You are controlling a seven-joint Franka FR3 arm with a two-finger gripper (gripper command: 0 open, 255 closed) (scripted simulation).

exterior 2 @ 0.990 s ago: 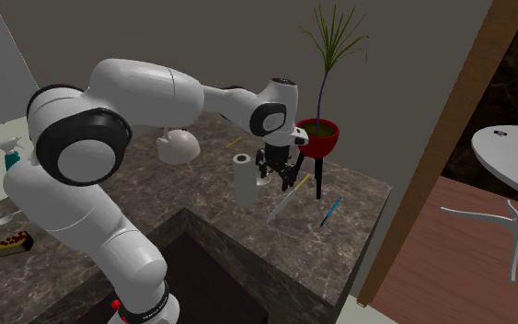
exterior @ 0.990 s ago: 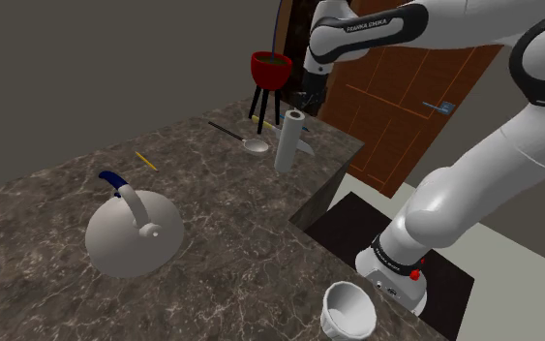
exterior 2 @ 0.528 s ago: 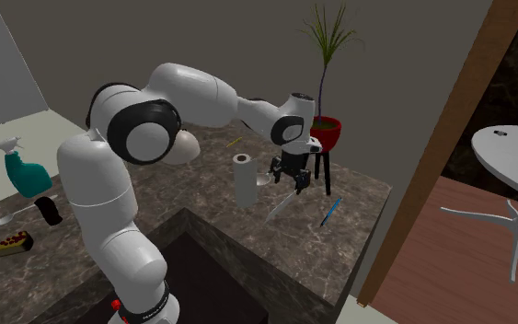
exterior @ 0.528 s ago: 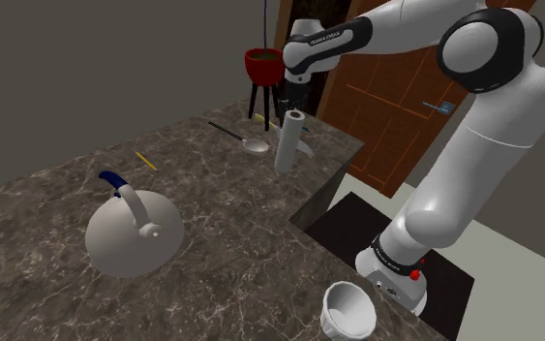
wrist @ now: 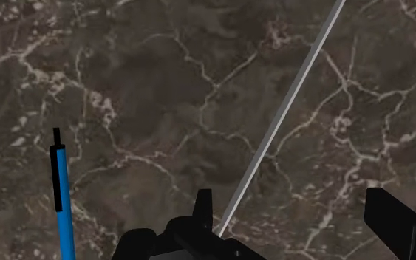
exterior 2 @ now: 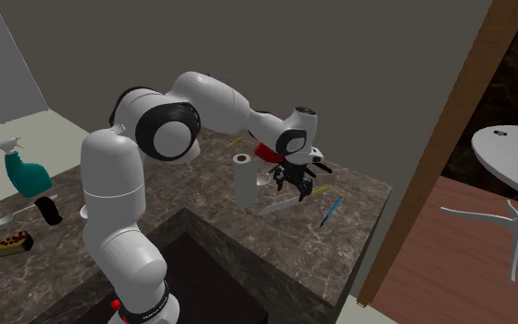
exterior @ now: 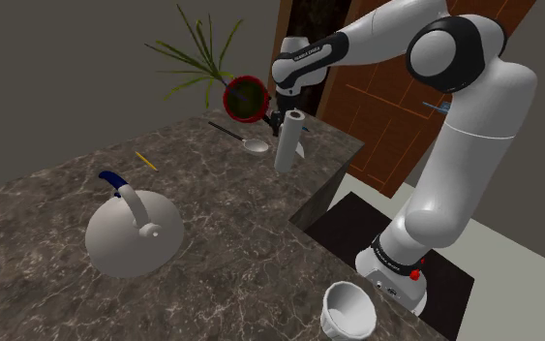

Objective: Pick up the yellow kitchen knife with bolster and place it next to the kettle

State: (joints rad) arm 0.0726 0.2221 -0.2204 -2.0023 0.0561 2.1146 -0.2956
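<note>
1. One dark marbled counter (exterior: 224, 271) carries everything. I'm working its far end, away from the stand.
2. Arm (exterior: 473, 116) is stretched over to that far end, with the wrist pointing down at the counter.
3. Kettle (exterior: 135, 232), pale with a blue handle, sits at the near end, well apart from the gripper. The counter beside it is bare, so that's my drop spot.
4. Potted plant (exterior: 244, 97) in a red pot looks tipped, its mouth facing the shoulder camera, just beside the wrist. I judge it a snag risk on the lift.
5. Paper roll (exterior: 289, 140) stands upright near the gripper, on the kettle side.
6. Gripper (wrist: 287, 203) hovers low over the counter with its fingers spread, pinching nothing.
7. Knife (wrist: 280, 125) stands on its edge on the counter beyond the roll. Its grey blade (exterior 2: 280, 204) runs out from close by one finger. The handle end is tucked under the hand, so I can't see it properly.
8. Blue pen (wrist: 62, 199) lies near the knife, apart from it and outside the fingers.
9. Step in hand, my call: lining up the grasp, with the knife not yet taken.
10. Next move needs the fingers set squarely astride the knife, then a short drop and a close. After that, a lift high enough to clear the roll and plant, then a carry to the kettle.
</note>
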